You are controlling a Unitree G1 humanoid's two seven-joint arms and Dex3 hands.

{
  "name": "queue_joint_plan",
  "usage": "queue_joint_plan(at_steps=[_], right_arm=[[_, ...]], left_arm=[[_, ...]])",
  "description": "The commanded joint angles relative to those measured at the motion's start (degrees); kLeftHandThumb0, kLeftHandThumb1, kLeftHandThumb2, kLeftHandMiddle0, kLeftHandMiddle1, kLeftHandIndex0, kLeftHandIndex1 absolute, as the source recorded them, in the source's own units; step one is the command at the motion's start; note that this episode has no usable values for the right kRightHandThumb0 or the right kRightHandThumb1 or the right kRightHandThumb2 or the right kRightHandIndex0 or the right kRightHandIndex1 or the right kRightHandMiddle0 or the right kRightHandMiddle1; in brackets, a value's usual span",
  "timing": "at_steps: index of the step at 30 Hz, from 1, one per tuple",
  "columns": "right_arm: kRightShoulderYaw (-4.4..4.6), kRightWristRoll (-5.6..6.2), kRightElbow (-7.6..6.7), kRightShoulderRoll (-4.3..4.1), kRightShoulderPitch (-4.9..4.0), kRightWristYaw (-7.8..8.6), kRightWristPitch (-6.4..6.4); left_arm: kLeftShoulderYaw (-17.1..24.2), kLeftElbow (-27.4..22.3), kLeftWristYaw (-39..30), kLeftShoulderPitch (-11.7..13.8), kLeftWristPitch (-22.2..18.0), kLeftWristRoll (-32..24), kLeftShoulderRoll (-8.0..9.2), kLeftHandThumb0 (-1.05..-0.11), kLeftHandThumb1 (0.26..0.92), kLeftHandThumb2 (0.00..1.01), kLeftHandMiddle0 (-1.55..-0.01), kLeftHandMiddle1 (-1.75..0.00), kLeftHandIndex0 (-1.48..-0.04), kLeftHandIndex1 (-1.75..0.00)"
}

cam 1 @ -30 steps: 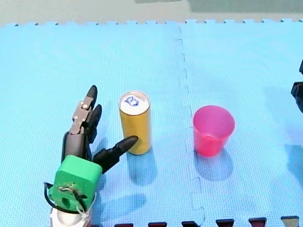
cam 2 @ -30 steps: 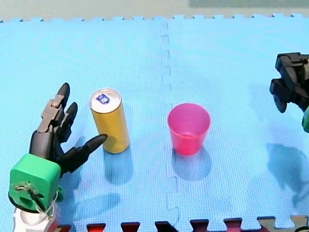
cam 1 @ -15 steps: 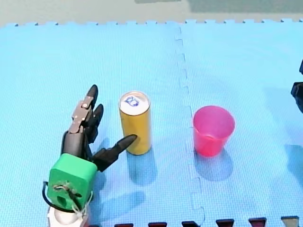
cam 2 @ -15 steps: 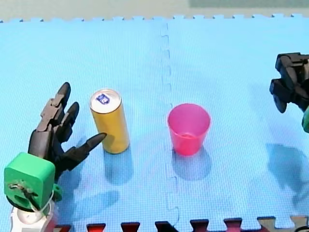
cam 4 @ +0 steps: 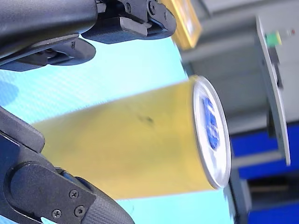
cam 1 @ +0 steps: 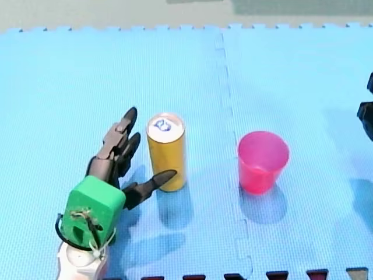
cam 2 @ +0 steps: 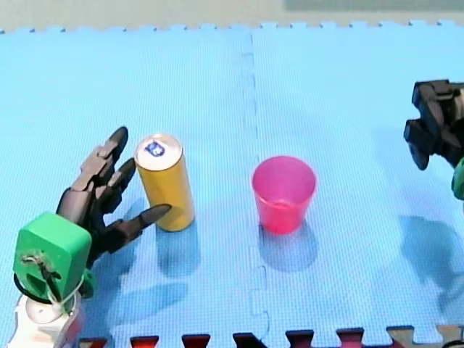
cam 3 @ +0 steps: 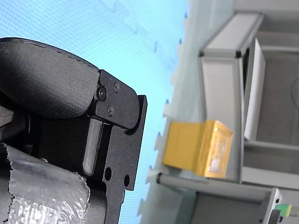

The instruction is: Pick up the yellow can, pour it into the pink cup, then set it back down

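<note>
The yellow can (cam 1: 166,153) stands upright on the blue foam mat (cam 1: 280,70), its silver top with a blue tab facing up. My left hand (cam 1: 148,150) comes in from the lower left and brackets the can. Two fingers (cam 1: 124,129) reach along its far left side and the thumb (cam 1: 157,179) lies at its near base, not clamped on it. The second wrist view shows the can (cam 4: 131,140) between black fingers (cam 4: 126,18). The pink cup (cam 1: 263,160) stands upright to the right of the can. My right hand (cam 2: 435,123) hovers at the far right edge, holding nothing.
A jigsaw seam (cam 1: 228,105) runs front to back between can and cup. The mat's toothed front edge (cam 2: 239,339) lies close below the objects. Beyond the mat, the first wrist view shows a yellow box (cam 3: 198,147) and a metal frame (cam 3: 219,56).
My left hand has swung right and forward, bringing its fingers up beside the can and its thumb to the can's base. Can, cup and right hand have not moved.
</note>
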Motion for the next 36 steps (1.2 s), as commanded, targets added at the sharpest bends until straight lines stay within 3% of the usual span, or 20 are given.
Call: queue_joint_plan(at_steps=[1, 16, 31, 36], right_arm=[[-0.01, 0.0, 0.06, -0.09, -0.24, 0.0, -0.04], [-0.47, 0.44, -0.06, 0.01, -0.25, 0.46, -0.13], [-0.62, 0.65, -0.29, -0.24, -0.09, 1.01, -0.3], [-0.76, 0.87, -0.33, -0.22, 0.01, 1.13, -0.22]], left_arm=[[-0.03, -0.33, -1.27, -0.91, 0.89, -0.78, 0.2, -0.602, 0.63, 0.0, -0.27, 0.0, -0.23, 0.0], [-0.75, -4.07, -6.04, -1.3, 4.83, -2.28, 0.41, -0.639, 0.641, 0.0, -0.27, 0.0, -0.24, 0.0], [-1.89, -5.17, -9.17, -1.99, 7.79, -2.41, 0.94, -0.559, 0.625, 0.0, -0.29, -0.01, -0.25, 0.0], [-2.81, -5.73, -8.66, -2.08, 8.74, -0.69, 1.84, -0.566, 0.632, 0.0, -0.39, -0.04, -0.3, -0.02]])
